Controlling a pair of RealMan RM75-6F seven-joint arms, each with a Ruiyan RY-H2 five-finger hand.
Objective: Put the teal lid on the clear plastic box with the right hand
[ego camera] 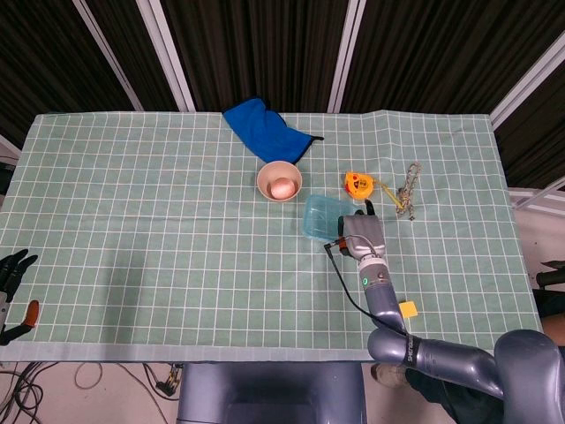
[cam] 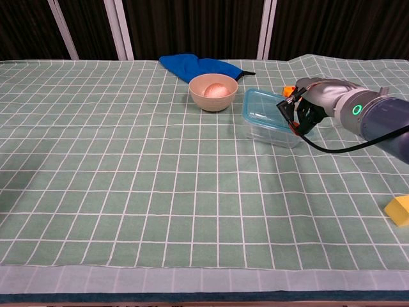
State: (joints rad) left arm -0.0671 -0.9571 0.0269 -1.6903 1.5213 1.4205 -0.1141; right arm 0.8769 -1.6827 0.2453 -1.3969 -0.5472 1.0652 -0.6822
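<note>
The clear plastic box (cam: 271, 132) stands right of table centre, and the teal lid (cam: 263, 106) lies on top of it, looking slightly tilted. From the head view the lid (ego camera: 320, 215) covers the box. My right hand (cam: 303, 109) is at the lid's right edge with its fingers curled onto the rim; in the head view this hand (ego camera: 357, 230) is just right of the box. Its fingertips are partly hidden behind the hand itself. My left hand (ego camera: 11, 272) hangs off the table's near left corner, fingers spread and holding nothing.
A pink bowl (cam: 213, 92) holding a round pale object stands just left of the box. A blue cloth (cam: 199, 66) lies behind it. An orange tape measure (ego camera: 357, 183) and a coiled cord (ego camera: 408, 190) lie right of the box. A yellow block (cam: 399, 211) sits near the front right edge.
</note>
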